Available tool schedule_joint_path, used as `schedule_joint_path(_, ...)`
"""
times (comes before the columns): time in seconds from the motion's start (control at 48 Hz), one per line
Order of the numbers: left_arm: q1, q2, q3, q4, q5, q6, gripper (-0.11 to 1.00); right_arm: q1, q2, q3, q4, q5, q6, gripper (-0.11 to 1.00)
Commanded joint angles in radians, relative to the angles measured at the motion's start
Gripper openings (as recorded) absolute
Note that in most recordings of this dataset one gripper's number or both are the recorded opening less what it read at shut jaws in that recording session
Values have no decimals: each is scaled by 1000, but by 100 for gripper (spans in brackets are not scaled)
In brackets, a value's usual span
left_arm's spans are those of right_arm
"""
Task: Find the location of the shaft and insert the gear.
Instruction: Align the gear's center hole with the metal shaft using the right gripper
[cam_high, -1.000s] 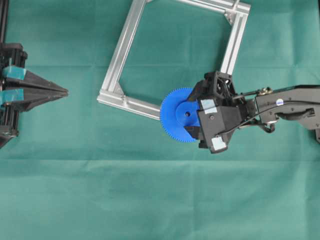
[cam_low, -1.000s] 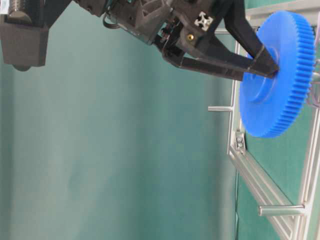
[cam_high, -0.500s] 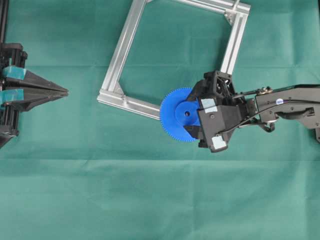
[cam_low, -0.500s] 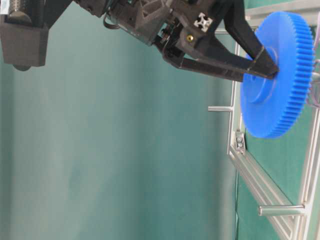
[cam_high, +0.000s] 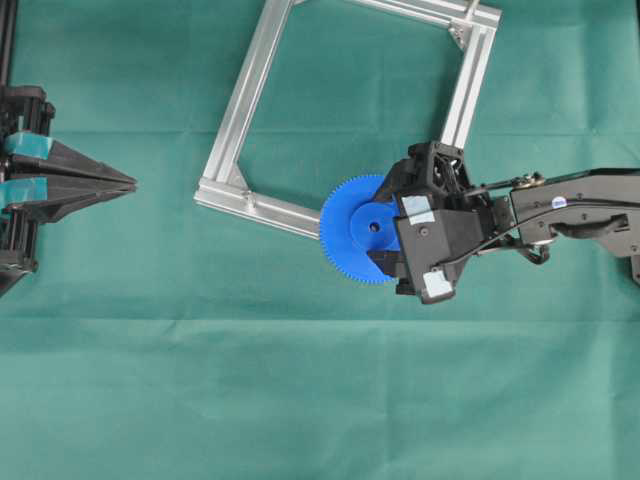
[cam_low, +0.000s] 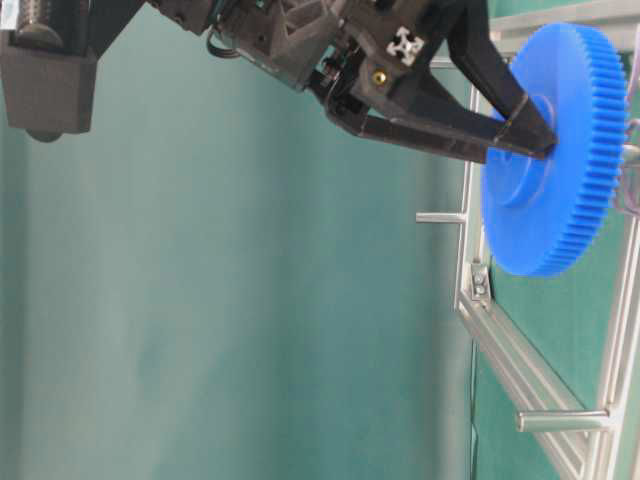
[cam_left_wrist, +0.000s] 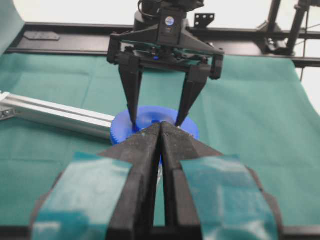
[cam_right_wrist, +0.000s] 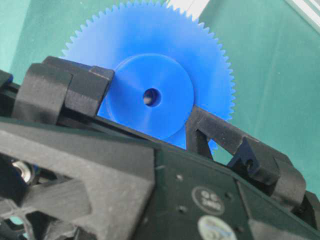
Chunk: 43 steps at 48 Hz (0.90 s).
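Gear (cam_high: 358, 230) at frame's (cam_high: 240, 110) lower corner — left gripper (cam_high: 125, 184) (idle) far left.

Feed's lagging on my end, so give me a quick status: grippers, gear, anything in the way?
Right gripper shut on the gear by its hub. Left gripper shut, parked clear. Gear over frame corner; shaft not discernible.

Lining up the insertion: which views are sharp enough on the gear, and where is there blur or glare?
Right wrist view: gear hub and hole sharp, gripper body blurred. Left wrist view: its own left gripper blurs across the foreground, background washed out. Overhead: evenly lit, crisp.
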Motion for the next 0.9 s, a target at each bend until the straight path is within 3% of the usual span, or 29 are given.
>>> schedule_joint_path(0.0, 0, 9, -25, -2, -6, 0, 3, -29, -20, -21, 6, 6, 0, 69)
schedule_joint_path(0.875, 2, 9, -25, -2, -8, -2, 3, -31, 2, -44, 0, 18, -11, 69)
